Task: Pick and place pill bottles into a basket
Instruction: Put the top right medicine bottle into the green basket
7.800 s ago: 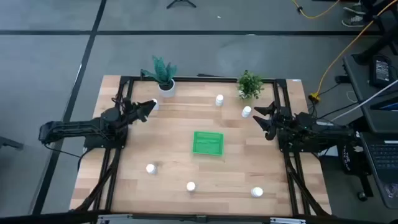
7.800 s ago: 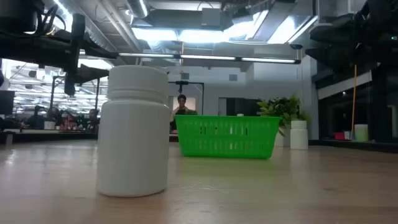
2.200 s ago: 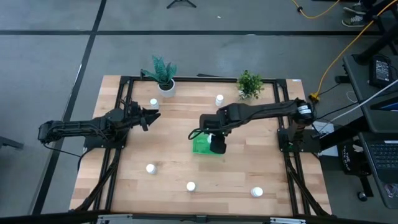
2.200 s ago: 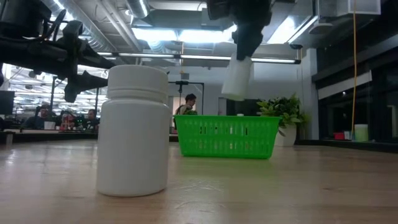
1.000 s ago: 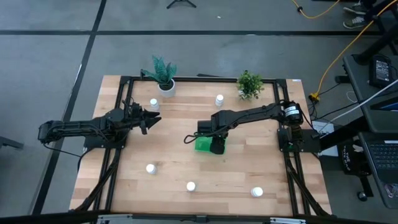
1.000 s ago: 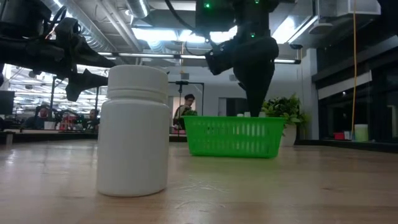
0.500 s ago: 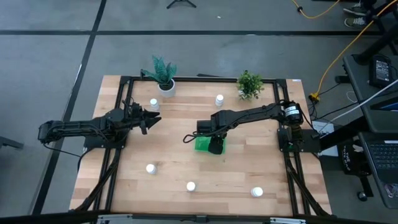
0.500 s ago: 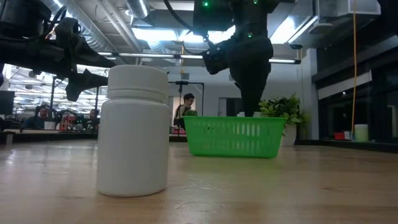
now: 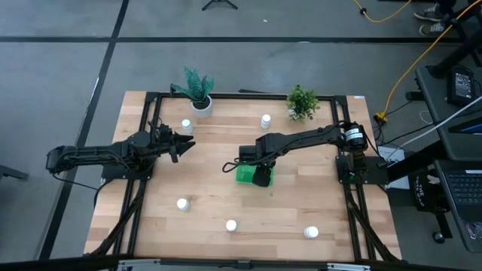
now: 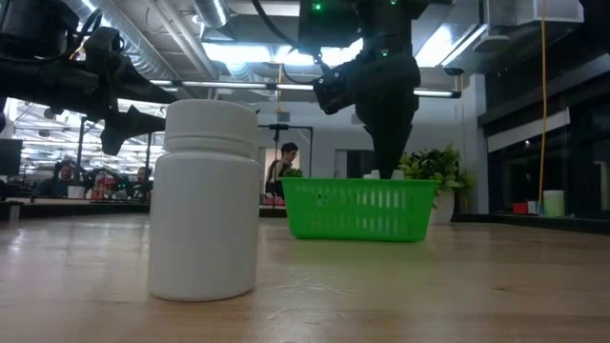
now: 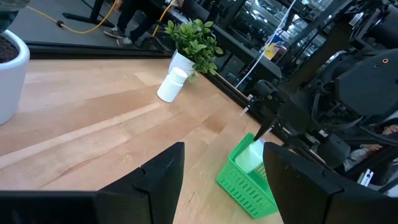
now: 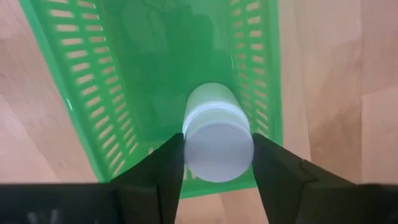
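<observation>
The green basket sits at mid-table. My right gripper reaches down into it, shut on a white pill bottle. That bottle also shows in the left wrist view. My left gripper hovers open and empty at the table's left, near a bottle. Other bottles stand on their bases at the far middle and along the near side. My right gripper pinches the bottle between its two fingers, on opposite sides of its upper part. The fingers come from above, pointing down. The bottle stands upright inside the basket, cap up. I cannot tell whether its base rests on the basket floor.
Two potted plants stand at the far edge. Black frame rails run along the table's left and right sides. One bottle looms close in the low view. People show in the room behind.
</observation>
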Controlling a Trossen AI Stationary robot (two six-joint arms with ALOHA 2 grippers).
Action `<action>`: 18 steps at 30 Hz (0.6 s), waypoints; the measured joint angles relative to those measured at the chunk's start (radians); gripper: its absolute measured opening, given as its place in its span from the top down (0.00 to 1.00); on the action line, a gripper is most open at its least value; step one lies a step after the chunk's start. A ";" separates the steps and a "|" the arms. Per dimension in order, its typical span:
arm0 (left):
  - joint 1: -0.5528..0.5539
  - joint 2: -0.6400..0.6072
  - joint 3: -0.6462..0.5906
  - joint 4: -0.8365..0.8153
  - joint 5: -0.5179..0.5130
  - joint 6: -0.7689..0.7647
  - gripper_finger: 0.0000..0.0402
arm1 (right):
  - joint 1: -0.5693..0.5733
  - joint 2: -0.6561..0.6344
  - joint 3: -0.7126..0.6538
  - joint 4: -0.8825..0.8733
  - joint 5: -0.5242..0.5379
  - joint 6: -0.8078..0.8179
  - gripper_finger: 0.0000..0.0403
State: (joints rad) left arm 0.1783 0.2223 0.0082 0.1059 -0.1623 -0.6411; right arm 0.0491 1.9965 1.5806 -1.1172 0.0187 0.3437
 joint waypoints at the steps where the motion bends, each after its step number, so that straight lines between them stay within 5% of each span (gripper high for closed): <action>1: 0.000 0.000 0.000 0.000 0.000 0.000 0.47 | 0.000 0.000 0.000 0.000 -0.003 0.007 0.55; 11: 0.000 0.000 0.000 -0.002 0.000 0.000 0.47 | 0.001 -0.001 0.008 -0.016 -0.041 0.046 0.33; 18: 0.000 0.000 0.000 -0.013 0.000 0.008 0.47 | 0.001 -0.001 0.133 -0.122 -0.010 0.048 0.29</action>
State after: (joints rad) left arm 0.1786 0.2223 0.0082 0.0933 -0.1619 -0.6334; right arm 0.0502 1.9952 1.7137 -1.2393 0.0088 0.3915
